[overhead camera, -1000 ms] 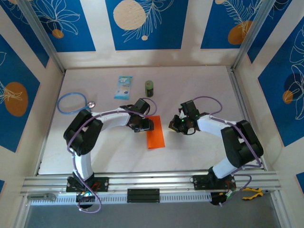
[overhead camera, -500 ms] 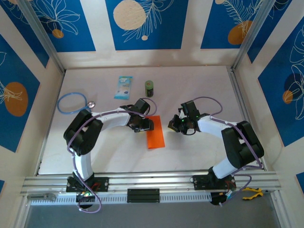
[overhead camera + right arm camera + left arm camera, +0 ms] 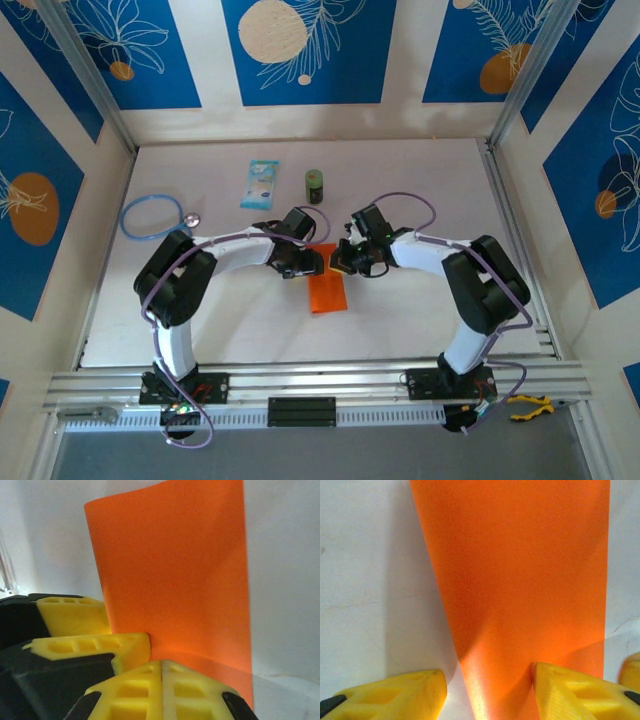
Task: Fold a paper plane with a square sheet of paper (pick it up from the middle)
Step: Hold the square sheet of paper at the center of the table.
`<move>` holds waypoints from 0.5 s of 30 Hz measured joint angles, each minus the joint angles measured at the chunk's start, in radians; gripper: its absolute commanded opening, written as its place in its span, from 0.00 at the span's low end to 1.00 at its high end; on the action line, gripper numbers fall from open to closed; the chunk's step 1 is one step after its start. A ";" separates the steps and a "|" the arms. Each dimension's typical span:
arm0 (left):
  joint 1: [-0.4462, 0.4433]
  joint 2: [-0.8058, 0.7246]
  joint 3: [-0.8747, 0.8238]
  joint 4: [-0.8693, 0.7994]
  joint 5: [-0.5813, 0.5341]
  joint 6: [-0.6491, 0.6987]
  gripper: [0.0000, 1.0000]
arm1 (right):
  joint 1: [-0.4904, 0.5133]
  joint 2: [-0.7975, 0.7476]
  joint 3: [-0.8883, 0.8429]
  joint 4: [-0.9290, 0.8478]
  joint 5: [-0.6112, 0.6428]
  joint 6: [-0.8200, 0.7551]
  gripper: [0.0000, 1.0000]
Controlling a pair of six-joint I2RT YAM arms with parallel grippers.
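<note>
The square sheet of paper (image 3: 327,290) is lying mid-way across the surface (image 3: 420,200), long axis running near to far, while the left end effector (image 3: 306,262) is straddling its far left edge, fingers apart, and the right end effector (image 3: 339,262), fingers together, is resting equally near at its far right.

no readable text, print on light-blue packet (image 3: 260,184) too small

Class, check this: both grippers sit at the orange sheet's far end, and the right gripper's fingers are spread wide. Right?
No. The right gripper is shut, its yellow fingertips pressed together in the right wrist view. It and the left gripper do sit at the far end of the orange sheet.
</note>
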 measured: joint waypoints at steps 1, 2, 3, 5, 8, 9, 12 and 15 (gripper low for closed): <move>0.000 0.001 0.000 0.000 0.000 0.000 0.55 | 0.005 0.010 0.005 -0.002 0.001 -0.003 0.00; 0.000 0.001 0.000 0.000 0.000 0.000 0.55 | 0.008 0.021 0.009 -0.006 0.004 -0.005 0.00; 0.000 0.001 0.000 0.000 0.000 0.000 0.55 | 0.009 0.029 0.012 -0.009 0.005 -0.008 0.00; 0.000 0.001 0.000 0.000 0.000 0.000 0.55 | 0.010 0.049 0.015 -0.015 0.007 -0.013 0.00; 0.000 0.001 0.000 0.000 0.000 0.000 0.55 | 0.010 0.079 0.015 -0.027 0.011 -0.019 0.00; 0.000 0.001 0.000 0.000 0.000 0.000 0.55 | 0.010 0.084 0.015 -0.026 0.006 -0.022 0.00; 0.000 0.001 0.000 0.000 0.000 0.000 0.55 | 0.012 0.085 0.017 -0.026 0.011 -0.031 0.00; 0.000 -0.003 0.000 0.000 0.001 -0.001 0.57 | 0.013 0.085 0.016 -0.027 0.015 -0.041 0.00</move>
